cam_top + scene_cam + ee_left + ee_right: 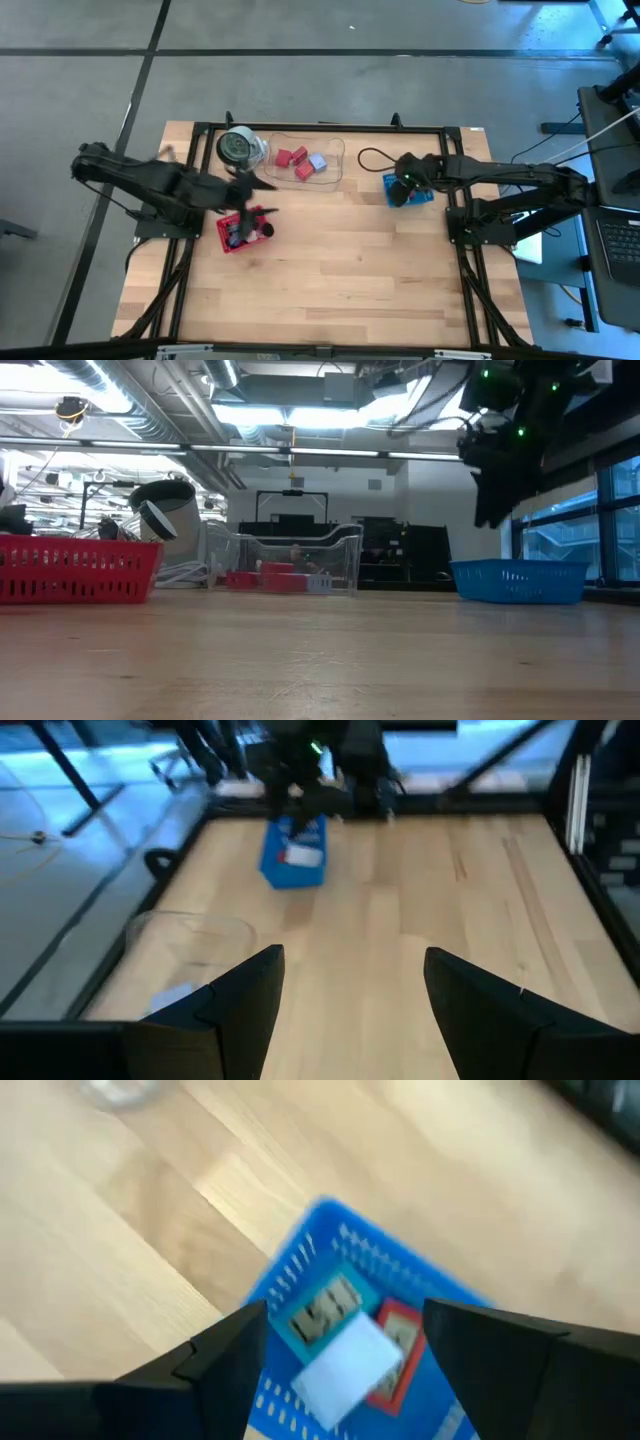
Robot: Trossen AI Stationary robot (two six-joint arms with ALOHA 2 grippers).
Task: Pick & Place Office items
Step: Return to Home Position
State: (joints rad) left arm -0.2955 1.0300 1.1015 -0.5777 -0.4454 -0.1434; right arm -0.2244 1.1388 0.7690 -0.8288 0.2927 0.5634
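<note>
My left gripper (250,185) hovers open between the red tray (228,243) and the clear tray (335,150); in its wrist view the open fingers (355,960) frame bare wood. My right gripper (405,186) hangs open above the blue tray (428,197), well clear of its rim in the low view (498,480). Its wrist view (340,1325) looks down on a white block (345,1365), a teal tag (322,1315) and a red tag (395,1350) lying on that tray's floor. Red blocks (291,157) and a pale blue cube (318,161) rest in the clear tray. Dark and blue-grey pieces (240,232) lie in the red tray.
A round black-and-white object (237,147) stands at the far edge beside the clear tray. A black cable (372,157) loops near the blue tray. A dark frame (320,127) borders the table. Bare wood (330,260) stretches across the table's near half.
</note>
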